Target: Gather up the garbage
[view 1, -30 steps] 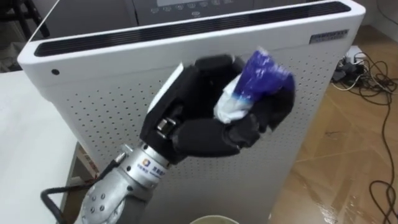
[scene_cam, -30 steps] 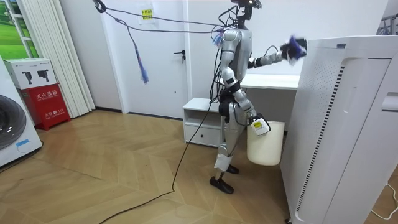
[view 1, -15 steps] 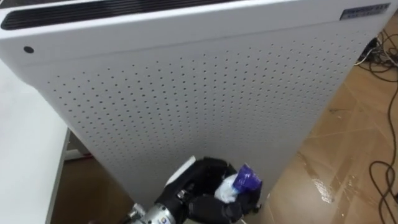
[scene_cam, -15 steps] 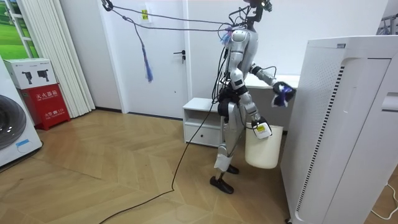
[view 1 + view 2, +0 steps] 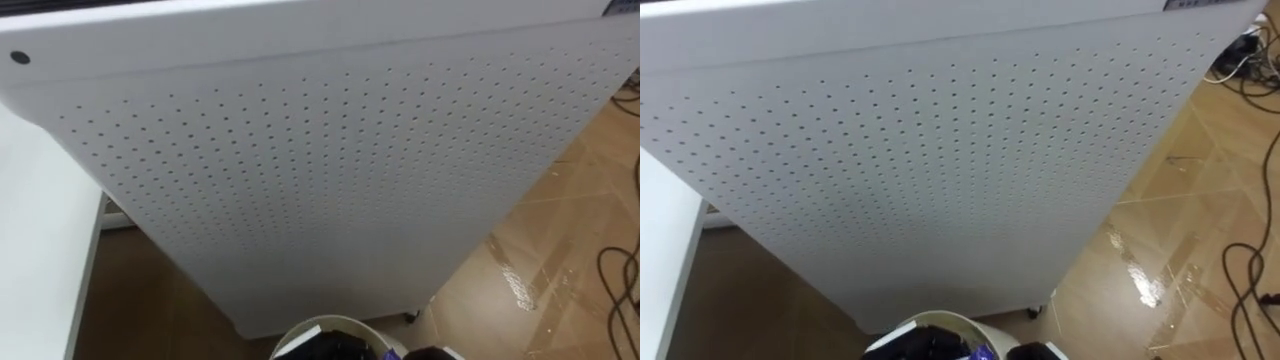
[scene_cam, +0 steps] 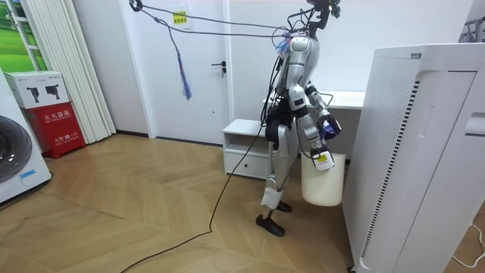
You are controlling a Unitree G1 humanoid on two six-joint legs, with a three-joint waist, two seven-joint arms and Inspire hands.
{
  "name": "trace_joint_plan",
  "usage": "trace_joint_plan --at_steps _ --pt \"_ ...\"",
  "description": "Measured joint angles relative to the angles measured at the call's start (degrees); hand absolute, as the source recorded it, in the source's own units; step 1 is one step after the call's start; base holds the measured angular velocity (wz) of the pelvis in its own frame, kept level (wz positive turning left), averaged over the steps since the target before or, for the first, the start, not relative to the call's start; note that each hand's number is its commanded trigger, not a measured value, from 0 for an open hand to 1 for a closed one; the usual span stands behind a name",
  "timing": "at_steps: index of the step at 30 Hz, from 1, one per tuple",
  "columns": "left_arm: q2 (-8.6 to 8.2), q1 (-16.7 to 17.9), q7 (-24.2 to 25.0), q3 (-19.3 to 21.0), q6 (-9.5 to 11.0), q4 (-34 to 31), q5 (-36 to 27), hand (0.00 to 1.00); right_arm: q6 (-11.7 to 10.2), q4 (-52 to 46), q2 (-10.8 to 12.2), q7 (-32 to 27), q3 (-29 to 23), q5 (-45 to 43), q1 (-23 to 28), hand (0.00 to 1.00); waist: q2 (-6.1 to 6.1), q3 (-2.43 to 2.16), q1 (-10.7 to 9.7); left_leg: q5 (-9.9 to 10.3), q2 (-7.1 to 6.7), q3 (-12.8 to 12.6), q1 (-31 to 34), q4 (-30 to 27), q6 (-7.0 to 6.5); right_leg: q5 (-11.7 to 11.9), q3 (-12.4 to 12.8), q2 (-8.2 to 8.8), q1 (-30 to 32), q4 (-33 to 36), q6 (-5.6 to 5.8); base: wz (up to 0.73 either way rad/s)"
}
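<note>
**Garbage lowered from chest height to the bin's mouth**

Since a second ago the left hand [image 5: 925, 347] has been brought down from in front of the white perforated appliance [image 5: 330, 150] to the bottom edge of the eye views. The head camera has also been tipped downward. The garbage [image 5: 982, 353], a crumpled purple and white wrapper, is seen as a sliver of purple beside the dark fingers, just over the rim of the white bin [image 5: 940, 320]. In the room view the same purple is seen at the hand, above the bin and not yet inside it, so the fingers are judged to be clamped on the wrapper.

The right hand [image 6: 319, 153] is hung low beside the bin's top; its fingers are nearly together, clamped on the bin.

The robot is stood between a low white cabinet [image 6: 246, 144] and the appliance, with the table [image 5: 40, 230] on its left.

The wrapper is judged to be very light, soft and easily crushed, perhaps a little slippery if it is plastic film. A hold around the bunched middle is thought best, since a loose edge could be pulled free. When let go, so light a piece may cling to the fingers or drift, so it should be released well inside the rim.
</note>
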State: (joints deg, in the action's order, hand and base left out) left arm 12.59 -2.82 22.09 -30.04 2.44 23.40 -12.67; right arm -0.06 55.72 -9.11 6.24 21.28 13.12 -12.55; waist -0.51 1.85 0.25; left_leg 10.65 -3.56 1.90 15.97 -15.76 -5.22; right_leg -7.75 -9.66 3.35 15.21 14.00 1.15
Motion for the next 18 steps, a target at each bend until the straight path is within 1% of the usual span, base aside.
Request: trace_joint_plan --at_steps 3,7,12,15,18 --pt "-0.35 0.09 0.17 -0.85 -0.01 2.85 0.09 0.0 0.0 1.13 0.51 -0.01 0.0 0.07 0.11 1.0 0.28 0.04 -0.06 0.0 0.0 0.02 0.27 -0.14 0.0 0.0 -0.02 -0.01 0.1 0.0 0.0 0.0" --pt "-0.6 -0.52 1.07 -0.62 -0.01 6.35 1.15 0.0 0.01 1.44 0.3 0.0 -0.04 0.39 0.08 1.0 0.36 0.03 -0.06 0.01 -0.04 0.26 1.76 -1.52 0.0 0.12 -0.68 0.04 0.8 0.04 -0.2 0.07" --pt "-0.35 -0.53 1.54 -0.43 -0.02 7.31 1.42 0.0 0.01 2.06 -0.04 0.02 -0.07 0.37 0.17 1.0 0.29 0.01 0.01 0.01 0.03 0.79 2.61 -2.28 0.01 0.39 -1.58 -0.01 0.99 0.08 -0.49 0.06" --pt "-0.46 -0.7 2.7 -0.14 -0.02 7.31 4.65 0.0 0.01 2.25 -0.16 0.02 -0.06 0.36 0.26 1.0 0.26 0.0 -0.02 -0.06 0.0 1.2 2.54 -2.32 0.11 0.4 -1.64 0.01 0.99 0.54 -0.49 0.03" --pt "-0.42 -0.7 3.56 -0.1 -0.02 7.32 5.7 0.0 0.0 2.25 -0.3 0.02 -0.06 0.36 0.34 1.0 0.06 -0.02 -0.02 -0.14 0.01 1.43 2.6 -2.32 0.24 0.39 -1.66 -0.04 1.02 0.59 -0.51 0.03"
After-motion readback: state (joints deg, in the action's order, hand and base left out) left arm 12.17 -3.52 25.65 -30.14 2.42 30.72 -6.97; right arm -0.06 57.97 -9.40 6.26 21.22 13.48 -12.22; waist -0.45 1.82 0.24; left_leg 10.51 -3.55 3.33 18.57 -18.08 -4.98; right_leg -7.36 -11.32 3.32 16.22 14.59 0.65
